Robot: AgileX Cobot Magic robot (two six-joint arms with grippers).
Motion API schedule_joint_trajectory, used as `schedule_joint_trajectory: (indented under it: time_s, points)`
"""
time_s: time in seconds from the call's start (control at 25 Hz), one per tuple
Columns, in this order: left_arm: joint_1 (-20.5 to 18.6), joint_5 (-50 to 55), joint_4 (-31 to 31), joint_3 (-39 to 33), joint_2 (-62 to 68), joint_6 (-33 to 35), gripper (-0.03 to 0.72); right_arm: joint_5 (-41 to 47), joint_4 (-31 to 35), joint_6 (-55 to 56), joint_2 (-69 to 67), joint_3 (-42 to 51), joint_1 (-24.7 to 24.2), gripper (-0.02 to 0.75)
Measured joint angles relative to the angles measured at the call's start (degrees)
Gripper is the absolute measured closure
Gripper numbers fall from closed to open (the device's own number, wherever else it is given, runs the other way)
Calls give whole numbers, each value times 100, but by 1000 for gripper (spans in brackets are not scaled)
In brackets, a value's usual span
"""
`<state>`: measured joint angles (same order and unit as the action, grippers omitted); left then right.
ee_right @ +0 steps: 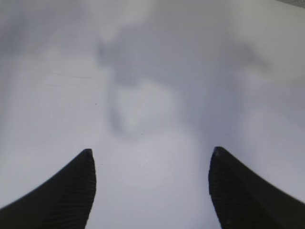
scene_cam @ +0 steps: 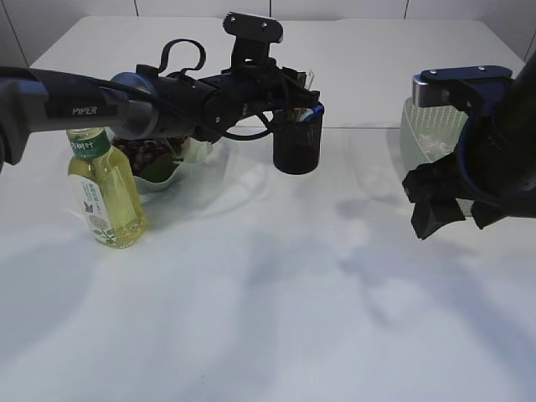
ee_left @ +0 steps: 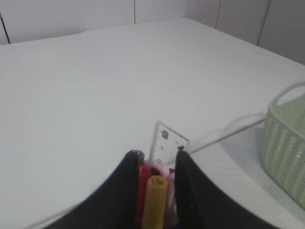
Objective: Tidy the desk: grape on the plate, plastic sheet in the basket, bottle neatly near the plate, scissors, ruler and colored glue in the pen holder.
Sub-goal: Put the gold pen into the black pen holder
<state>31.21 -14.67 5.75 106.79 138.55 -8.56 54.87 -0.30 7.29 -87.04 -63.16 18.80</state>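
Left arm (scene_cam: 126, 105) reaches across the table so that its claw (ee_left: 155, 160) hangs directly over the pen holder (scene_cam: 298, 141); the bottle (scene_cam: 105, 193) and the plate (scene_cam: 159, 176) of grapes (scene_cam: 146, 152) sit back beneath that arm. Between the partly spread fingers (ee_left: 126, 191), clamped on nothing, stand the ruler (ee_left: 166, 145) and coloured glue (ee_left: 155, 200), apparently just let go. The right claw (ee_right: 150, 167), wide apart and empty, hovers over bare table near the basket (scene_cam: 419, 138).
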Motion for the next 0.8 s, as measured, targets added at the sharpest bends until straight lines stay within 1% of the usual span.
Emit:
schedule_joint_trajectory:
  time_s: [0.16,0.32,0.64,0.8]
  points:
    - [0,13,15,0,0,0,476,0,0,0,0,0,0,163]
    - [-23,318,32,0,-49,0,472,0,0,-10,0,0,0,163]
    - [-93,1368,41,0,-602,0,448,0,0,-10,0,0,0,163]
    - [-93,2129,54,0,-917,0,426,96,30,-10,0,-11,0,163]
